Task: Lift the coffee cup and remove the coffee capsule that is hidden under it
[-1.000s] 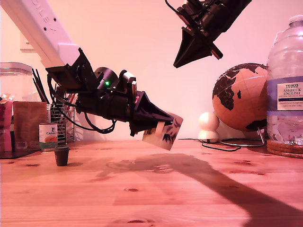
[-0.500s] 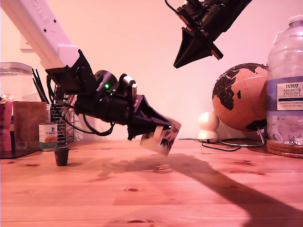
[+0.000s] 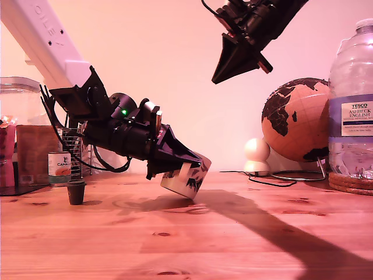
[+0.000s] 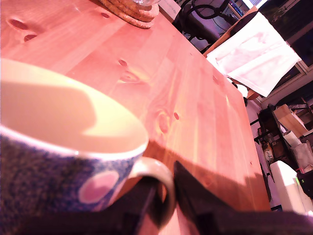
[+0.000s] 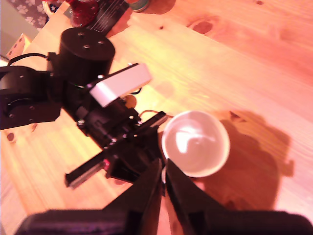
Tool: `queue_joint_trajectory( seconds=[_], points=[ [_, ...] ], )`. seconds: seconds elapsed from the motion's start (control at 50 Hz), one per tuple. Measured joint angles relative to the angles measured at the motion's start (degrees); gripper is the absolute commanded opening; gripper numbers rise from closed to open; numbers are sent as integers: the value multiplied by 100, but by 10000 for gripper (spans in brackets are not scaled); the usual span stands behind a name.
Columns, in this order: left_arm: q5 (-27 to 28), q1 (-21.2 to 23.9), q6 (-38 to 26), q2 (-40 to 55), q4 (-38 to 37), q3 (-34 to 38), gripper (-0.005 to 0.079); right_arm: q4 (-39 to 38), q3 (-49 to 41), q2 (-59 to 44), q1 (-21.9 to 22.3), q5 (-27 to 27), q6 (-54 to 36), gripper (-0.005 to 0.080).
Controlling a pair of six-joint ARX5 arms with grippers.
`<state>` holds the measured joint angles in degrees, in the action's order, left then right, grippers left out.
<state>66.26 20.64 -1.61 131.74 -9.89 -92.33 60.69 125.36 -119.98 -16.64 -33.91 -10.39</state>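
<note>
Lowered since a second ago, the coffee cup (image 3: 185, 180) now hangs tilted with its base edge almost at the bench (image 3: 186, 239), carried nearer the exterior view's left. My first tool (image 3: 189, 165) pinches the cup by its loop handle (image 4: 159, 183), fingers pressed together on it, mouth turned up and away. Well apart toward the exterior view's left, the coffee capsule (image 3: 76, 192) stands uncovered on the wood, rim up. Behind it sits a small labelled tin can (image 3: 59, 167) beside a wire rack (image 3: 78, 153). My second tool (image 3: 226, 67) hangs high above, its tips pressed together on nothing. Farther back stand a globe (image 3: 294, 119) and a water bottle (image 3: 352, 105).
</note>
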Motion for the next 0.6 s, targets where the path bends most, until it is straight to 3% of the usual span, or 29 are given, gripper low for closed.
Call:
queue_joint_trajectory(
  seconds=[0.3, 0.6],
  points=[
    [13, 0, 319, 0, 7, -2, 133, -4, 0, 0, 0, 2, 2, -11],
    [-68, 0, 448, 0, -275, -4, 149, -2, 0, 0, -20, 2, 2, -11]
  ],
)
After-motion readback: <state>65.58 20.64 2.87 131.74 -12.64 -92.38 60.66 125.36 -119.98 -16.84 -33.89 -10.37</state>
